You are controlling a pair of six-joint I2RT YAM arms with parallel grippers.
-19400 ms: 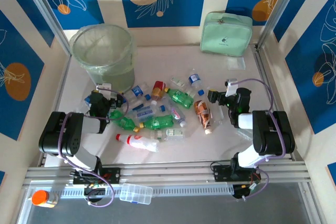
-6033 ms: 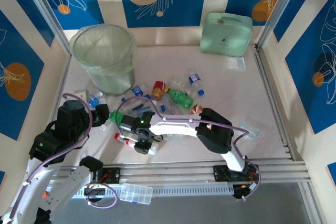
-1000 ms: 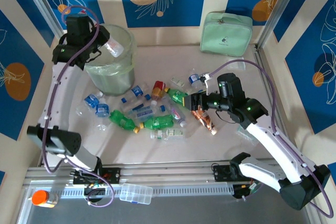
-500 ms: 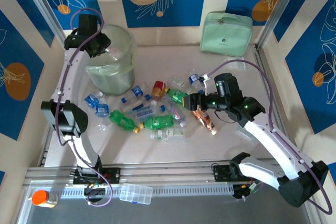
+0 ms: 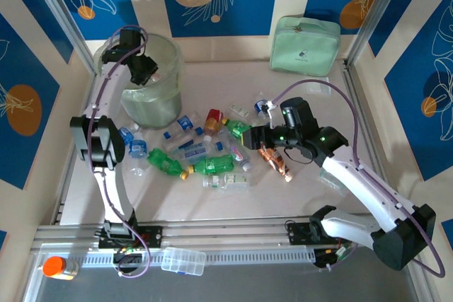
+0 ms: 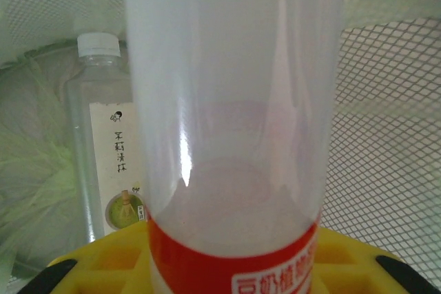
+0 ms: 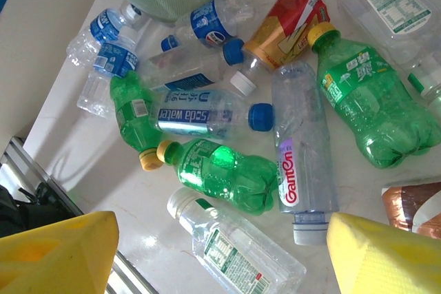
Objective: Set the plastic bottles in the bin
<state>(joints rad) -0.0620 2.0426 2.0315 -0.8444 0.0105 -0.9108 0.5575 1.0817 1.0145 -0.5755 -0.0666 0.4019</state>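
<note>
Extends left arm high over the bin [image 5: 152,104], left hand [image 5: 144,70] pinched on a white red-banded bottle [image 6: 234,101]. Hovers right hand [image 5: 251,137] above bottles [image 7: 220,170] on the bench [image 5: 304,196], fingers [image 7: 372,253] spread wide.

Three green bottles [image 7: 220,171] lie on the desk [image 5: 283,203], with one red-and-gold bottle [image 7: 289,20] and one orange-brown bottle [image 5: 273,158]. About nine clear bottles [image 7: 303,163] lie among them, several with blue caps or labels, but they overlap too much for an exact count. Inside the one bin [image 5: 156,104] are two more: one white bottle with a red band [image 6: 234,135] and one clear white-capped bottle [image 6: 103,142]. There is also one mint-green pouch [image 5: 304,45] and one flat clear lidded box [image 5: 182,261].
</note>
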